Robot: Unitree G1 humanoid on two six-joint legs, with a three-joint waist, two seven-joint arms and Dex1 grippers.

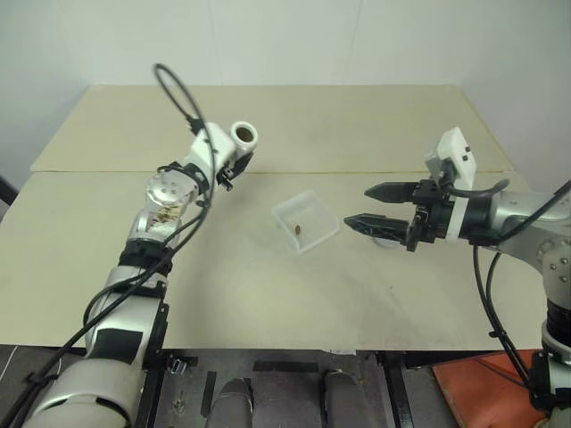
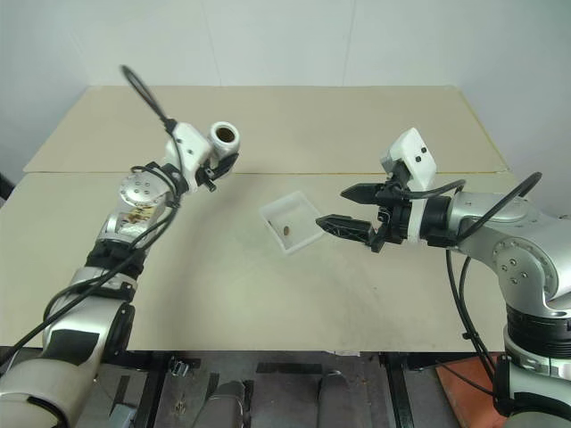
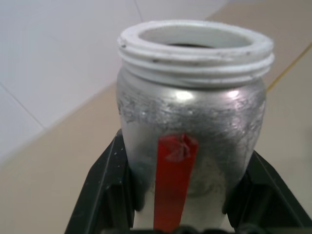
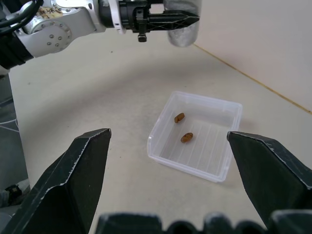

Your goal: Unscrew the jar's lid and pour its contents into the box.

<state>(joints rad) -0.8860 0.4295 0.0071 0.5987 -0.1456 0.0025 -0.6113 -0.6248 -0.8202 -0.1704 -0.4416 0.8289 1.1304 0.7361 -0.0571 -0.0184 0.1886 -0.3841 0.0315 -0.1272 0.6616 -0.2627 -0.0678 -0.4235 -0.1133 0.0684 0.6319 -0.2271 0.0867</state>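
Observation:
My left gripper point(image 1: 238, 156) is shut on the jar point(image 1: 244, 135) and holds it in the air over the left part of the table. The jar point(image 3: 191, 131) is silver with a white threaded rim and a red stripe, and its dark mouth is uncovered. The box point(image 1: 323, 207), a clear shallow tray, sits at the table's middle with a small brown piece point(image 1: 297, 230) in it. The right wrist view shows two brown pieces point(image 4: 180, 117) inside the box point(image 4: 190, 168). To the right of the box, my right gripper point(image 1: 359, 205) hovers open and points at it. A pale round edge, apparently the lid point(image 1: 385, 240), lies under that gripper.
The beige table point(image 1: 268, 303) has a seam point(image 1: 107, 171) running across it behind the box. A white wall stands behind the table. Black cables point(image 1: 174, 85) loop off both arms. An orange-red object point(image 1: 482, 392) lies on the floor at the lower right.

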